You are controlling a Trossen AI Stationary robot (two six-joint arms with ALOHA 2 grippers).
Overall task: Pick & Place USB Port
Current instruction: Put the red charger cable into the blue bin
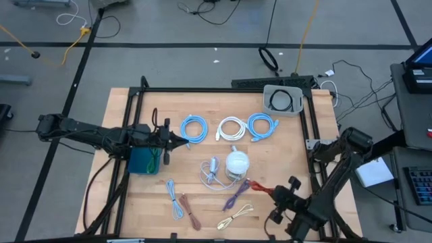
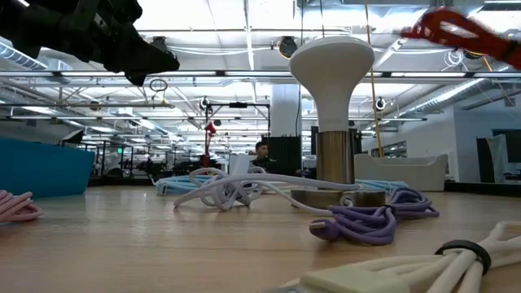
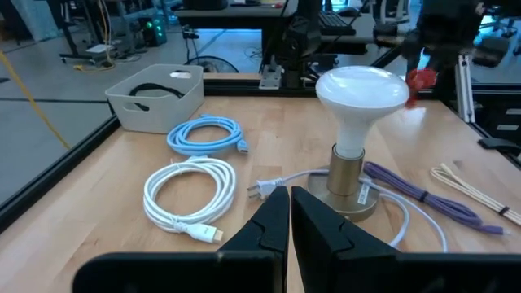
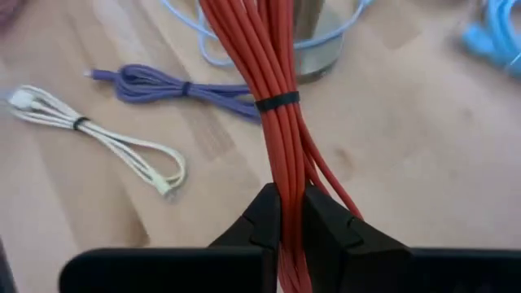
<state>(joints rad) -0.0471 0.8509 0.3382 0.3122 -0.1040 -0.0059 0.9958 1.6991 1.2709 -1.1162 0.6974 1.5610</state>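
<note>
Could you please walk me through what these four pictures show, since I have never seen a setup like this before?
This is a robot with two dark arms working at a wooden table. One picture looks straight down, one looks level across the tabletop, and the other two come from cameras on each arm's wrist. On the table lie coiled cables: two blue ones, a white cable, a purple cable, a cream cable and others, around a small white lamp. A grey bin sits at the far edge and a teal box on the left. The right hand is shut on a bundled red cable, lifted off the table. The left hand is shut and empty, hovering near the teal box.
</note>
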